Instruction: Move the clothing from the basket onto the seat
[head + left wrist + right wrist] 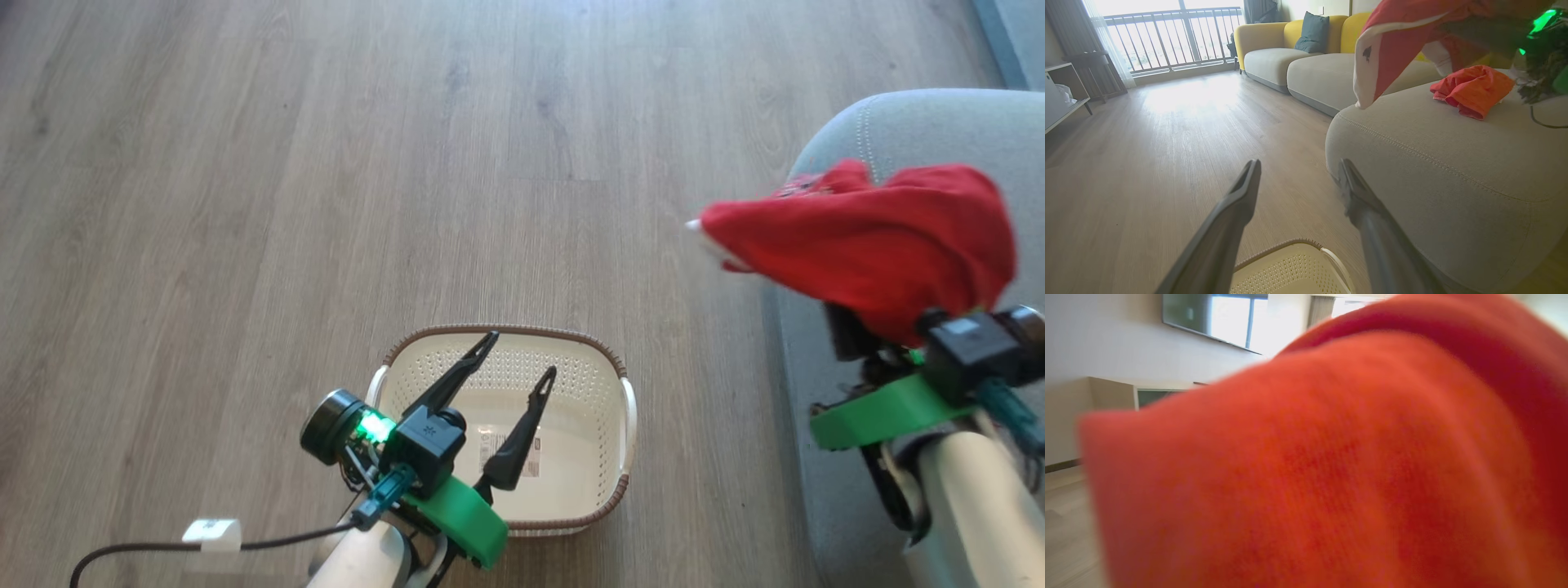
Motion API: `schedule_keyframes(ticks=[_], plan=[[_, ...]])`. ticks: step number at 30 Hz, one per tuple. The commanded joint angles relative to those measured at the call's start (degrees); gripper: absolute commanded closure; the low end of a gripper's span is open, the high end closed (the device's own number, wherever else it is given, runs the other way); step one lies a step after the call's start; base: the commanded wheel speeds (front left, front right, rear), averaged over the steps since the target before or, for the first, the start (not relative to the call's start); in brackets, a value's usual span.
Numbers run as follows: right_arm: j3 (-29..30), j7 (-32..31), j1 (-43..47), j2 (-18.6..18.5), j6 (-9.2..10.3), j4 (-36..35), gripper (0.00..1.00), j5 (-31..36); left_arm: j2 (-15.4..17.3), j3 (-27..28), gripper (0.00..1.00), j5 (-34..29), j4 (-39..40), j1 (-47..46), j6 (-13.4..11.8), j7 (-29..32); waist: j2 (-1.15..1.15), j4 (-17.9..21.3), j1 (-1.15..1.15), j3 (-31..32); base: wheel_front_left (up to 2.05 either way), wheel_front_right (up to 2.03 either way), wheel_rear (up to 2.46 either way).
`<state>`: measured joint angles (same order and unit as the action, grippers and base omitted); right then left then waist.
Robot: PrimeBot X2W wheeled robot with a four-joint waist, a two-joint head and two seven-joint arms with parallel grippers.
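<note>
now at the right of the head view the right gripper [951, 343] is clamped on a red knit garment [873, 245] that drapes over its fingers, above the edge of the grey seat [922, 131]. a second red garment [1474, 87] lies crumpled on that seat at the left wrist view's upper right. at lower centre the left gripper [522, 353] hangs spread wide over the cream basket [606, 349].

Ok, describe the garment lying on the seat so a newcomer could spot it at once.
Find the big grey seat right of the basket. On its top lies a crumpled red garment. Unlike the hanging garment beside it, it shows no white edge and rests on the cushion.
</note>
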<state>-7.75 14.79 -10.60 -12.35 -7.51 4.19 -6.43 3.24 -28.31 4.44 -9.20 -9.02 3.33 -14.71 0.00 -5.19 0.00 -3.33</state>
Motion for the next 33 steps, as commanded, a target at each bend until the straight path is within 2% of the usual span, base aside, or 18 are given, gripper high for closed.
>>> schedule_keyframes(ticks=[1,10,19,33], plan=[[1.3,0.2,-0.1,0.6,0.02,-2.9,1.0,0.7,-0.4,2.1,0.0,-0.5,1.5,-1.2,-0.2,-0.3,0.0,0.3,0.0,0.1,0.0,0.0,0.0],[8.6,0.2,5.0,3.2,0.02,-4.1,1.0,2.1,-0.4,2.3,0.0,-0.4,0.6,0.0,0.3,-0.3,0.0,1.1,0.0,0.8,0.0,0.0,0.0],[13.6,0.2,9.0,3.8,0.02,-4.6,1.0,2.6,-0.4,-0.1,0.0,-1.2,0.5,2.8,3.0,-0.3,0.0,2.1,0.0,1.5,0.0,0.0,0.0],[14.0,0.2,10.2,3.9,0.02,-3.2,1.0,2.2,-0.3,-1.2,0.0,-0.9,0.0,5.1,3.7,-0.3,0.0,3.8,0.0,2.5,0.0,0.0,0.0]])
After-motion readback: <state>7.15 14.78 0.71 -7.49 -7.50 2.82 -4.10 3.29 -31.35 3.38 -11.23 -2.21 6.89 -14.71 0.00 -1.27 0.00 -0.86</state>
